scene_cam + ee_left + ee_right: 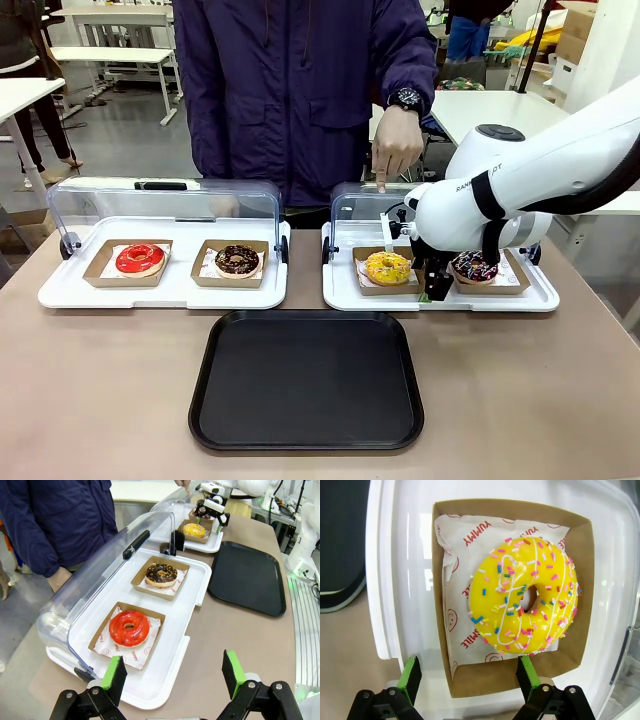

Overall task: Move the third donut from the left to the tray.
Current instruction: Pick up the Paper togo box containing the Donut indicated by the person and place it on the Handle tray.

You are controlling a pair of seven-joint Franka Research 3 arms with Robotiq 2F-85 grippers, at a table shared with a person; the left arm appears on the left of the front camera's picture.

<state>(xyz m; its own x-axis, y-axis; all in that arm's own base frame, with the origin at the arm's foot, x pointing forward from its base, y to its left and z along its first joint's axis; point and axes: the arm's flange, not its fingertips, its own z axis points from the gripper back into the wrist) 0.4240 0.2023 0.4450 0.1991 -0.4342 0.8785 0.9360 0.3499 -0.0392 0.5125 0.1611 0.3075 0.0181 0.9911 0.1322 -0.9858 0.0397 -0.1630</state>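
Right jaws, spread wide and empty, poised over the yellow donut [522,597] in its cardboard holder [582,555]; left jaws likewise parted; black tray [306,380] lies on worktop [100,400].

Right tool [467,674] low, jaws wide apart; left tool [172,672], jaws equally wide

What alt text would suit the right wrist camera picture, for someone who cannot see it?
A yellow-iced ring donut with coloured sprinkles lies on printed paper in a brown cardboard holder on a white tray. The right end effector, open, shows its two green-padded fingers at the bottom edge, by the holder's near side. A black tray lies at upper left.
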